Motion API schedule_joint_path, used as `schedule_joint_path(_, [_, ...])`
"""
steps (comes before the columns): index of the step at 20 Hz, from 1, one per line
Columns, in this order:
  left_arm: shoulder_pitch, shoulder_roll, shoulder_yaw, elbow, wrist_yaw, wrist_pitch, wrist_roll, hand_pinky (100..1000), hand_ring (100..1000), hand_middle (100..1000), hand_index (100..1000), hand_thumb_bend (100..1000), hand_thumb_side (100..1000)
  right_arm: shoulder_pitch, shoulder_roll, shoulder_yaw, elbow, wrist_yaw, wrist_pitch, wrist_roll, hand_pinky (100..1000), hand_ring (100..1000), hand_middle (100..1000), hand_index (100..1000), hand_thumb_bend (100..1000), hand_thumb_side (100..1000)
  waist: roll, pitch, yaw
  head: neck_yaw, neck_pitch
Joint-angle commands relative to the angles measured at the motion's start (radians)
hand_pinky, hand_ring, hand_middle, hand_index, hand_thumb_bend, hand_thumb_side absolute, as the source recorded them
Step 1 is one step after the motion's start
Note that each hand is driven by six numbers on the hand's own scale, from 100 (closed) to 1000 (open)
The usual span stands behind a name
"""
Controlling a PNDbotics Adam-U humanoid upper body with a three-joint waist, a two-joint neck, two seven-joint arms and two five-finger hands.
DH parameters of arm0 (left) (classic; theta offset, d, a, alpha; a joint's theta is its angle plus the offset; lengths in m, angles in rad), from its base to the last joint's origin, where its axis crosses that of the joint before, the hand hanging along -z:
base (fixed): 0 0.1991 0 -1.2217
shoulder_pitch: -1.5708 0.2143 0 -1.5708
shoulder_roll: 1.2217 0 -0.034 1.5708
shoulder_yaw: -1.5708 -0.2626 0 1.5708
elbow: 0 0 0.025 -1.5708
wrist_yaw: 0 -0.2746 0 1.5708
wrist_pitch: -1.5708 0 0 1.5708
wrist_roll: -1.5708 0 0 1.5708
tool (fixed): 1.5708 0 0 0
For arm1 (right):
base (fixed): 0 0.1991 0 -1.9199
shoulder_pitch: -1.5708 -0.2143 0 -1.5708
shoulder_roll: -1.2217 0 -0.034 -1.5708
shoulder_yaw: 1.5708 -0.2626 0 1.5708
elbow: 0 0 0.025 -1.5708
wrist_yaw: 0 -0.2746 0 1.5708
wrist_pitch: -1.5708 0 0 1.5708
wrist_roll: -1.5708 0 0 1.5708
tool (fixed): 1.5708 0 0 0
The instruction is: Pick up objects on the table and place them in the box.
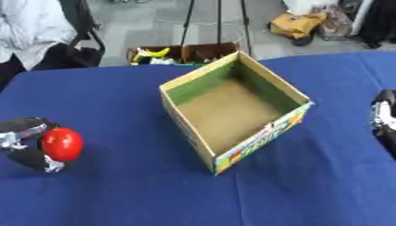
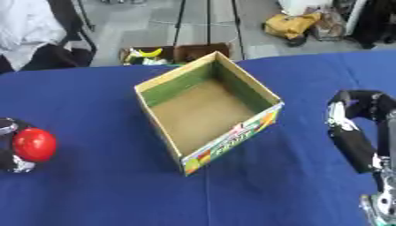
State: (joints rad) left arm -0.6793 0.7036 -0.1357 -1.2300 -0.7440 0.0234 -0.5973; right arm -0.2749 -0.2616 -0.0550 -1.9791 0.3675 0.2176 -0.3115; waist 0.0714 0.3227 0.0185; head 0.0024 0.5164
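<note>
Holding a glossy red round object [image 1: 62, 144], the robot's left hand [image 1: 29, 143] sits at the table's left edge, fingers curled round it, well apart from the open cardboard box with green inner walls [image 1: 232, 108]. The box interior appears empty. The right hand [image 2: 357, 132] shows at the right side; whether its fingers are spread cannot be told. Risk: the round object may slip or strike the box's near wall if carried too low over the blue-clothed table [image 1: 116, 190].

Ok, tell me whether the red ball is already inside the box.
No, the red ball sits in the left hand at the table's left edge, apart from the box, whose inside shows only bare cardboard.
</note>
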Motion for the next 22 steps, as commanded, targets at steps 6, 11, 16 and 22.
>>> schedule_joint_path(6, [-0.072, 0.033, 0.040, -0.101, 0.046, 0.026, -0.002, 100, 519, 682, 757, 100, 350, 0.001, -0.018, -0.002, -0.021, -0.005, 0.002, 0.001, 728, 508, 408, 643, 100, 493, 0.004, -0.034, 0.003, -0.001, 0.004])
schedule_joint_path(11, [-0.143, -0.002, 0.028, -0.144, 0.055, 0.025, -0.027, 100, 501, 663, 746, 100, 340, 0.006, -0.017, 0.000, -0.021, -0.006, 0.003, 0.004, 728, 508, 408, 643, 100, 492, 0.008, -0.043, 0.001, 0.005, 0.011])
schedule_joint_path(16, [-0.226, -0.059, 0.016, -0.163, 0.062, 0.025, -0.044, 100, 490, 646, 739, 100, 344, 0.009, -0.018, 0.004, -0.021, -0.007, 0.002, 0.008, 728, 509, 408, 643, 100, 492, 0.011, -0.052, -0.005, 0.010, 0.017])
schedule_joint_path(22, [-0.349, -0.157, -0.016, -0.125, 0.040, 0.009, -0.093, 100, 492, 642, 734, 100, 346, 0.010, -0.019, 0.012, -0.021, -0.011, -0.001, 0.017, 728, 509, 408, 643, 100, 492, 0.016, -0.061, -0.020, 0.020, 0.026])
